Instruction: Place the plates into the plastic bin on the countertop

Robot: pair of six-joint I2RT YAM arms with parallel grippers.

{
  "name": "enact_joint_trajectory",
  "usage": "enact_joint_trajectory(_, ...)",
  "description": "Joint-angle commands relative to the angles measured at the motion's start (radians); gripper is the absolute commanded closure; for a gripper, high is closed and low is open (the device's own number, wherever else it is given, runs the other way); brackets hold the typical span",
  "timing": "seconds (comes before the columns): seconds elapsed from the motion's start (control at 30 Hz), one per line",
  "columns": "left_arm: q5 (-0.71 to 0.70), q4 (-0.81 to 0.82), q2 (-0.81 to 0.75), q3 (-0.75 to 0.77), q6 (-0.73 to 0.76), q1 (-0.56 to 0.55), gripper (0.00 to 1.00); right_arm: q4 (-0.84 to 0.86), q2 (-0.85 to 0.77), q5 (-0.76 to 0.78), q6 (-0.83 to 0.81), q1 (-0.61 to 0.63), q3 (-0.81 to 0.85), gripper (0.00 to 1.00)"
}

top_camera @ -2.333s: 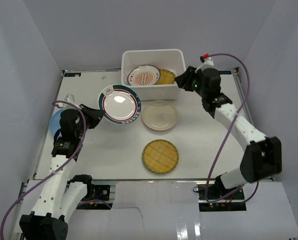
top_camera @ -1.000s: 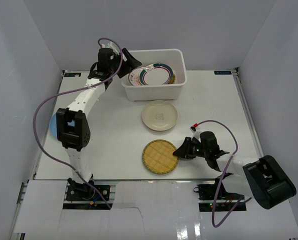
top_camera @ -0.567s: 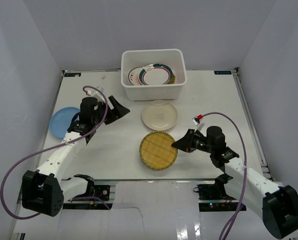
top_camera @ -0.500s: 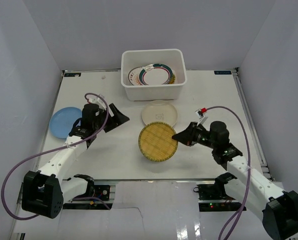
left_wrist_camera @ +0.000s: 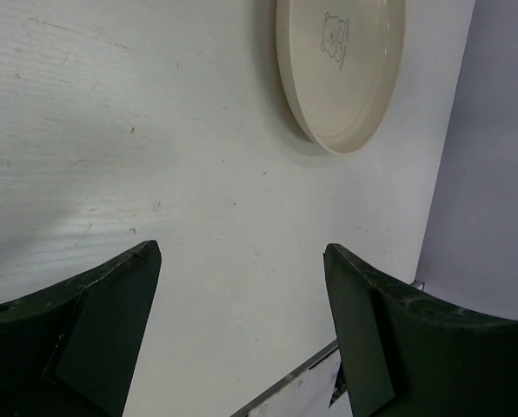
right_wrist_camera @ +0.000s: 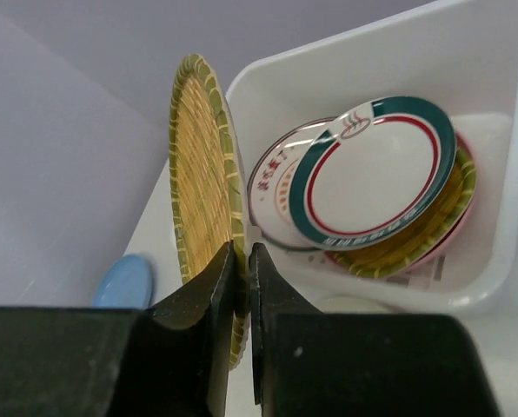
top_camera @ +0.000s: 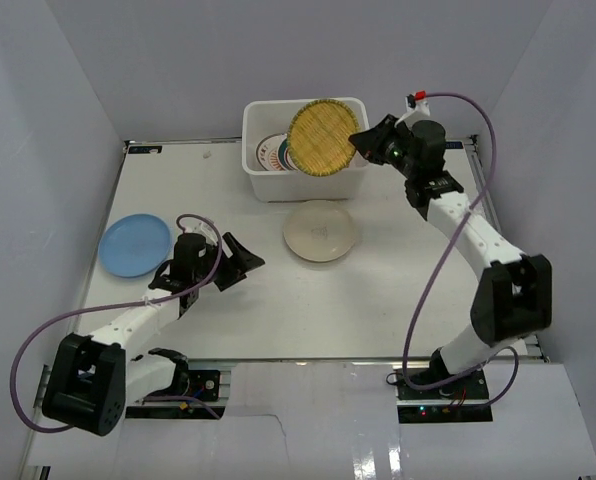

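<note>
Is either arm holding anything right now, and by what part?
The right tool pinches the woven bamboo plate by its rim, holding it tilted. The left tool is open, holding nothing.

Bamboo plate (top_camera: 323,138) tilted over bin (top_camera: 300,186); cream plate (top_camera: 320,230), blue plate (top_camera: 134,244) flat on countertop (top_camera: 378,290).

We see a yellow-brown woven bamboo plate (right_wrist_camera: 202,200) with an olive-green rim over the white bin (top_camera: 268,185). Inside the bin, a white plate (right_wrist_camera: 376,169) carries a teal rim and a thin red ring. At the left is a plain blue plate (top_camera: 134,243), and in the middle a cream plate (top_camera: 320,230).
</note>
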Motion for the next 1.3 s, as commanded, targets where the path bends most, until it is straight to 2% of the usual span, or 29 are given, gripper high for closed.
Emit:
enact_joint_trajectory(0.0,0.002,0.132,0.083,0.023,-0.045,-0.034,0.14,0.030,0.184,0.083,-0.020,-0.001,0.197,0.92)
enact_joint_trajectory(0.1,-0.020,0.177,0.173,0.063,-0.050,-0.051,0.14,-0.005,0.392,0.118,-0.005,0.000,0.425,0.92)
enact_joint_trajectory(0.17,-0.037,0.195,0.220,0.086,-0.051,-0.063,0.14,-0.057,0.463,0.113,0.005,0.002,0.504,0.90)
enact_joint_trajectory(0.23,-0.055,0.215,0.288,0.123,-0.050,-0.068,0.14,-0.098,0.540,0.092,0.006,0.003,0.571,0.75)
enact_joint_trajectory(0.27,-0.061,0.224,0.310,0.132,-0.051,-0.070,0.14,-0.115,0.549,0.086,-0.006,0.006,0.608,0.53)
enact_joint_trajectory(0.37,-0.060,0.266,0.404,0.175,-0.065,-0.080,0.15,-0.135,0.513,0.119,-0.055,0.017,0.580,0.29)
enact_joint_trajectory(0.4,-0.063,0.278,0.425,0.187,-0.071,-0.085,0.15,-0.126,0.493,0.109,-0.063,0.017,0.560,0.26)
enact_joint_trajectory(0.57,-0.084,0.304,0.575,0.279,-0.079,-0.126,0.18,-0.088,0.304,0.081,-0.123,0.017,0.414,0.27)
enact_joint_trajectory(0.63,-0.107,0.303,0.615,0.308,-0.074,-0.139,0.21,-0.022,0.182,0.055,-0.126,0.017,0.253,0.28)
enact_joint_trajectory(0.77,-0.156,0.261,0.723,0.416,-0.057,-0.168,0.35,0.071,-0.066,0.043,-0.126,0.031,-0.119,0.30)
enact_joint_trajectory(0.8,-0.166,0.255,0.738,0.434,-0.054,-0.171,0.39,0.085,-0.102,0.044,-0.123,0.036,-0.120,0.31)
enact_joint_trajectory(0.87,-0.192,0.241,0.767,0.466,-0.041,-0.178,0.48,0.110,-0.167,0.041,-0.112,0.052,-0.276,0.32)
enact_joint_trajectory(0.9,-0.202,0.216,0.792,0.500,-0.036,-0.180,0.63,0.112,-0.222,0.040,-0.113,0.059,-0.318,0.32)
enact_joint_trajectory(1.0,-0.222,0.166,0.801,0.525,-0.013,-0.186,1.00,0.090,-0.329,0.038,-0.121,0.083,-0.451,0.32)
enact_joint_trajectory(1.17,-0.218,0.140,0.683,0.450,0.016,-0.204,1.00,0.021,-0.506,0.067,-0.138,0.091,-0.617,0.32)
enact_joint_trajectory(1.27,-0.166,0.110,0.521,0.384,0.019,-0.208,1.00,-0.089,-0.653,0.203,-0.170,0.094,-0.704,0.32)
